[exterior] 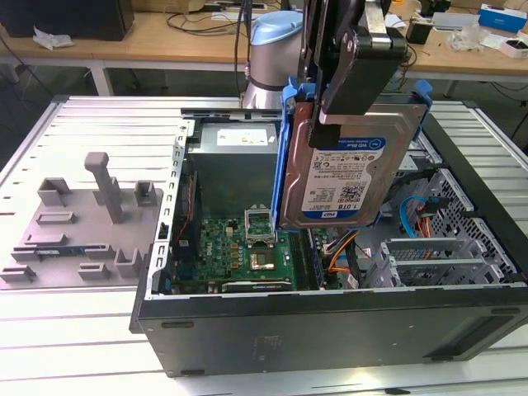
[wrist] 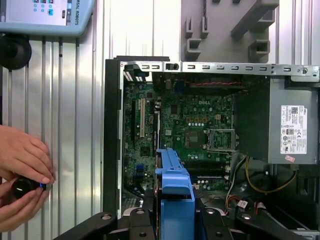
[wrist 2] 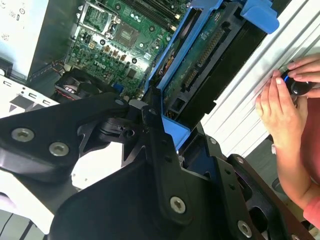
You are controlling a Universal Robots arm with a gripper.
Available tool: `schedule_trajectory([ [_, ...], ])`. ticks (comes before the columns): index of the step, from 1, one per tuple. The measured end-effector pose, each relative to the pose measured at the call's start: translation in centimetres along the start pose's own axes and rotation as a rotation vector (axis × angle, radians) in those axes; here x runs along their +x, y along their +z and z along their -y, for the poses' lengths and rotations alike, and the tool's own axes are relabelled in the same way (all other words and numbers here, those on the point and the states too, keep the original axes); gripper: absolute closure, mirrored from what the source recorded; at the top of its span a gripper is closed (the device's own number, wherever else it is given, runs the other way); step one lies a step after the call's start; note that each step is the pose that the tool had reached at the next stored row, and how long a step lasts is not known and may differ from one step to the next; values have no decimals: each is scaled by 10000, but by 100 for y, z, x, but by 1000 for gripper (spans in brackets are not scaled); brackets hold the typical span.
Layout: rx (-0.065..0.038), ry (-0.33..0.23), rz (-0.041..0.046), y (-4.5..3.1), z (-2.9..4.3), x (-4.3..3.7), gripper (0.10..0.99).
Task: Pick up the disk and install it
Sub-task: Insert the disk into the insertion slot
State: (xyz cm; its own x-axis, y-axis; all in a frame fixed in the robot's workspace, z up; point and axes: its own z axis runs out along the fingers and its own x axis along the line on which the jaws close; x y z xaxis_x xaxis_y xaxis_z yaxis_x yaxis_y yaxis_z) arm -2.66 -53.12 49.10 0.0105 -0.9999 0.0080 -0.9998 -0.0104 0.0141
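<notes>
The disk [exterior: 346, 169], a silver hard drive with a white-and-blue label in a bright blue bracket [exterior: 280, 157], hangs upright above the open computer case [exterior: 330, 318]. My gripper [exterior: 359, 78] is shut on its upper part, the black fingers [exterior: 363, 66] clamping it from above. Below it lies the green motherboard [exterior: 247, 247]. The second wrist view looks along the disk's underside [wrist 2: 200, 65] between the black fingers [wrist 2: 165, 165]. The first wrist view has the bracket's blue edge [wrist: 175, 195] over the motherboard [wrist: 195, 125].
A grey power supply box [exterior: 235, 161] fills the case's back. A grey fixture plate [exterior: 74, 223] lies at the exterior view's left. Drive bays and cables [exterior: 429, 223] are at the right. A person's hands [wrist: 22, 185] hold a small black knob beside the case.
</notes>
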Motion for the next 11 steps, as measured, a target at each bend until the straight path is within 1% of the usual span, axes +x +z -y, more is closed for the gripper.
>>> schedule_trajectory([
  [3,-1,21,-2,-1,38,1,718],
  [4,-1,33,-1,-1,69,1,718],
  [5,-1,47,0,-1,121,2,718],
  [8,-1,74,1,-1,230,3,718],
  [11,-1,92,0,-2,293,3,718],
])
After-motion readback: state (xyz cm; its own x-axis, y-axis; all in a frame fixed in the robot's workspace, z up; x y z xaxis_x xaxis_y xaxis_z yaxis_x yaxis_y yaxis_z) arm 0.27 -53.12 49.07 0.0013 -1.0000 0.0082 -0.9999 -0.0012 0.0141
